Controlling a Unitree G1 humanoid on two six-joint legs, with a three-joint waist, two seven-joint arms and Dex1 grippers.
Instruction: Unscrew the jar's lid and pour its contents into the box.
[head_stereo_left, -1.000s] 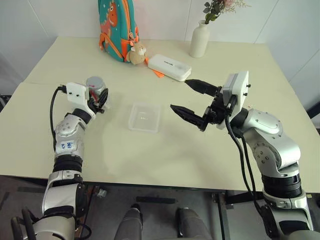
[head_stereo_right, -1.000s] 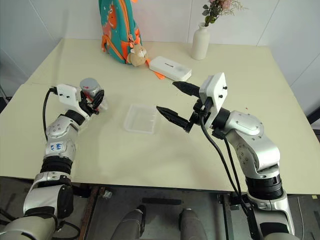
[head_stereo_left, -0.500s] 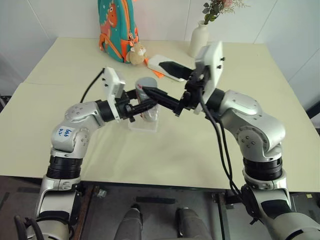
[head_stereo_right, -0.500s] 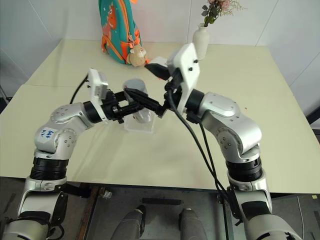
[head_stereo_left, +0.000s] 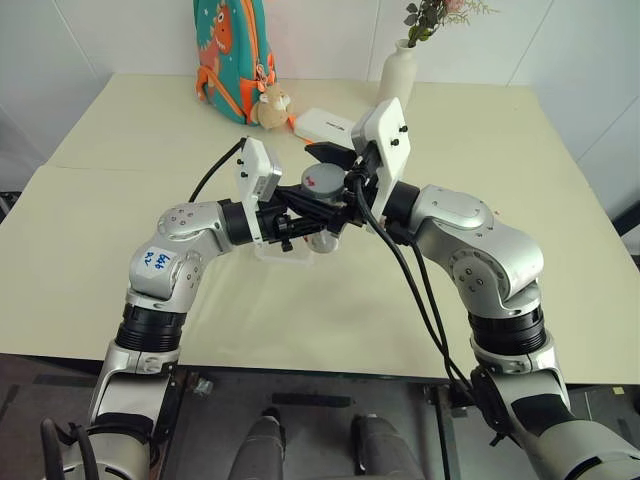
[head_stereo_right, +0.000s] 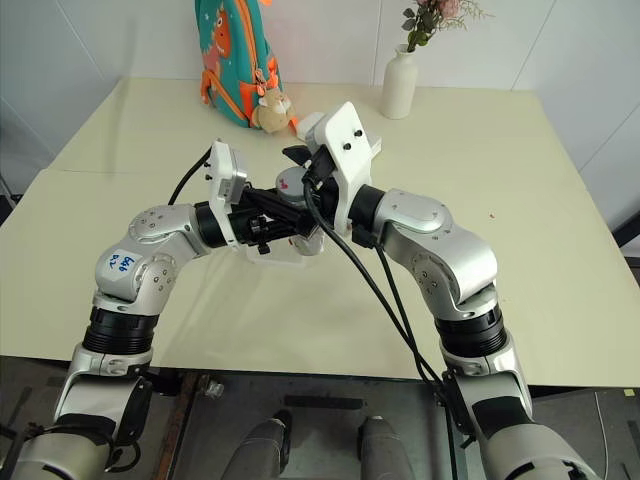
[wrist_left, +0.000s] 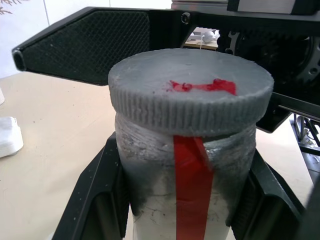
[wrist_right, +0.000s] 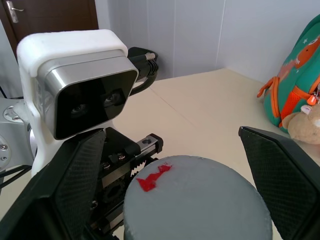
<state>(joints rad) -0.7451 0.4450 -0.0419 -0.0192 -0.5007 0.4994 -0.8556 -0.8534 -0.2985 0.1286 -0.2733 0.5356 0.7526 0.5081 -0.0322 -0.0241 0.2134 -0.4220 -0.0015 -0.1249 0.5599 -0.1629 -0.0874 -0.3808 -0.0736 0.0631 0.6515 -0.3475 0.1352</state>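
My left gripper (head_stereo_left: 312, 218) is shut on the jar (wrist_left: 186, 200), its fingers (wrist_left: 95, 200) clamping the body on both sides. The jar is clear and cylindrical with a red stripe, held upright just above the box (head_stereo_left: 274, 251) at the table's middle. The grey ribbed lid (wrist_left: 190, 97), marked in red, is on the jar. My right gripper (wrist_right: 187, 192) reaches in from the right, open, with one finger on each side of the lid (wrist_right: 200, 200) and a gap to it. I cannot see the contents through the jar's wall.
At the table's back stand a teal and orange backpack (head_stereo_left: 232, 55) with a plush toy (head_stereo_left: 271, 106), a white oblong case (head_stereo_left: 325, 124) and a white vase (head_stereo_left: 399, 78) with flowers. The case lies just behind my right wrist.
My left arm swung the jar from the table's left side to above the box. My right gripper moved left, and its open fingers now stand either side of the lid.
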